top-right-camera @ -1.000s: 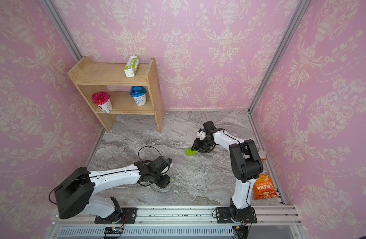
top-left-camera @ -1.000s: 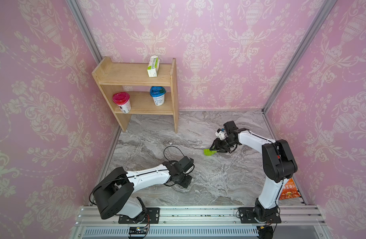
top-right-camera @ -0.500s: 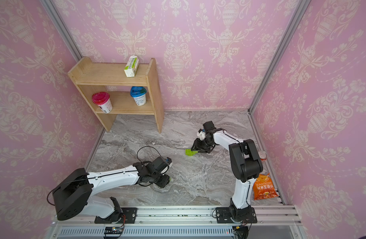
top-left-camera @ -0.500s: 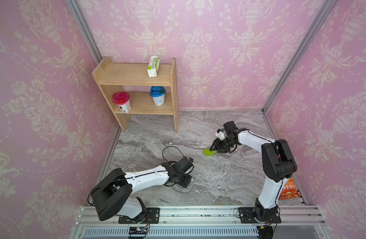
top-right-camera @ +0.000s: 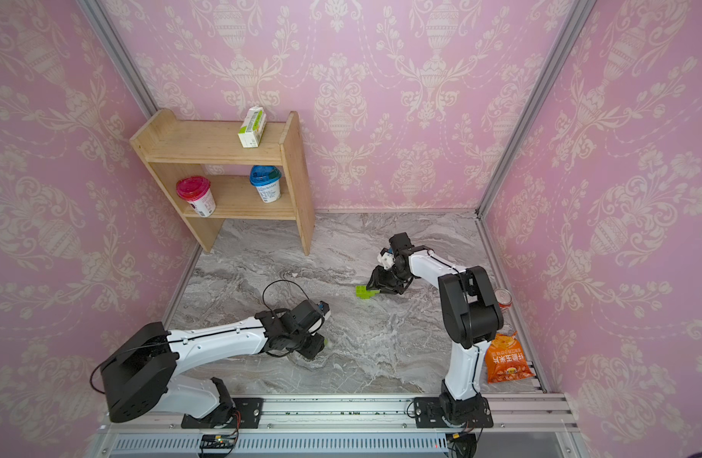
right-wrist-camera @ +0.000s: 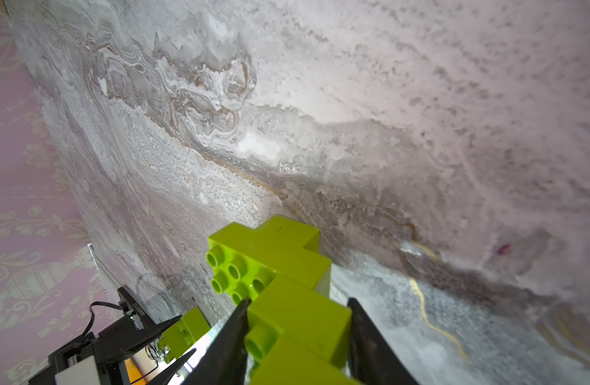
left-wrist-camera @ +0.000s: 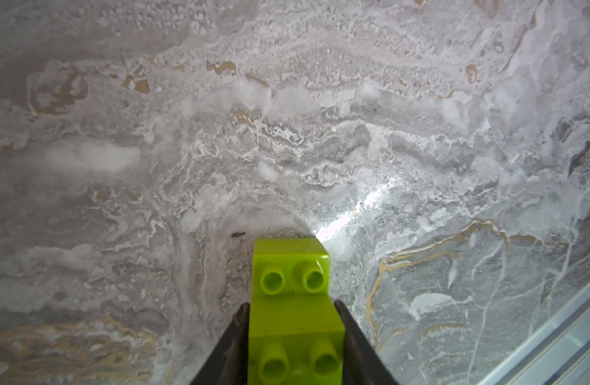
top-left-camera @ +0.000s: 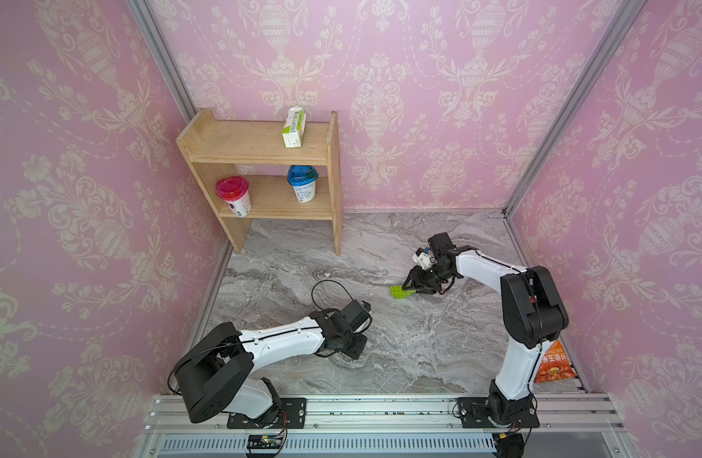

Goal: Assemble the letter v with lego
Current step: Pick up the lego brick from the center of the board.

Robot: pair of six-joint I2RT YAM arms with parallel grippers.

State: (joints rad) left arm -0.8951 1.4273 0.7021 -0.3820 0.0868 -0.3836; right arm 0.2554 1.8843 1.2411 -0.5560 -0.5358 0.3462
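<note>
A stepped run of joined lime-green lego bricks lies low over the marble floor right of centre, seen in both top views. Of the letter v, this zigzag run and one smaller piece show. My right gripper is shut on its near end, one finger on each side. Towards the front left, my left gripper is shut on a small piece of two stacked lego bricks, resting on the floor. In a top view the arm hides most of that piece.
A wooden shelf stands at the back left with a red-lidded cup, a blue-lidded cup and a carton. An orange snack bag and a can lie by the right wall. A metal rail runs along the front.
My left gripper's jaws have closed in onto the two-brick piece, and that arm has shifted slightly. The right arm and its stepped piece have not moved.
</note>
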